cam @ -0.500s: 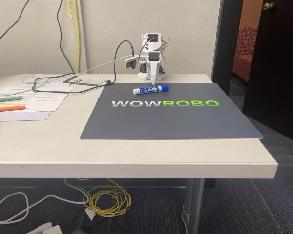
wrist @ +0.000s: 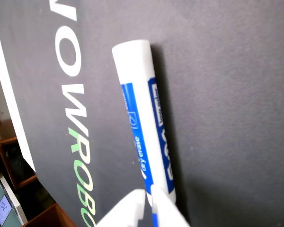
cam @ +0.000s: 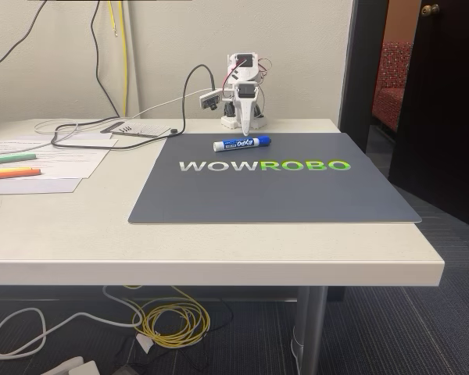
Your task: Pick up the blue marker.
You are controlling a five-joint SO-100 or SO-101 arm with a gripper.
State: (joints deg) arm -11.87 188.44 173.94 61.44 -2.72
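The blue marker [cam: 241, 144] lies flat near the far edge of the dark mat [cam: 273, 191], its blue cap toward the right in the fixed view. My white gripper [cam: 245, 130] points down at the mat just behind the marker, fingers together, holding nothing. In the wrist view the marker [wrist: 143, 123] runs lengthwise up the frame, its white barrel end at the top. My gripper [wrist: 147, 199] shows at the bottom edge, shut, its tips over the marker's lower part. The cap is hidden there.
A green highlighter [cam: 12, 158] and an orange highlighter [cam: 13, 173] lie on papers [cam: 62, 160] at the table's left. Black and white cables [cam: 102, 129] trail behind the mat. The table's right edge [cam: 406, 226] drops off beside a dark door.
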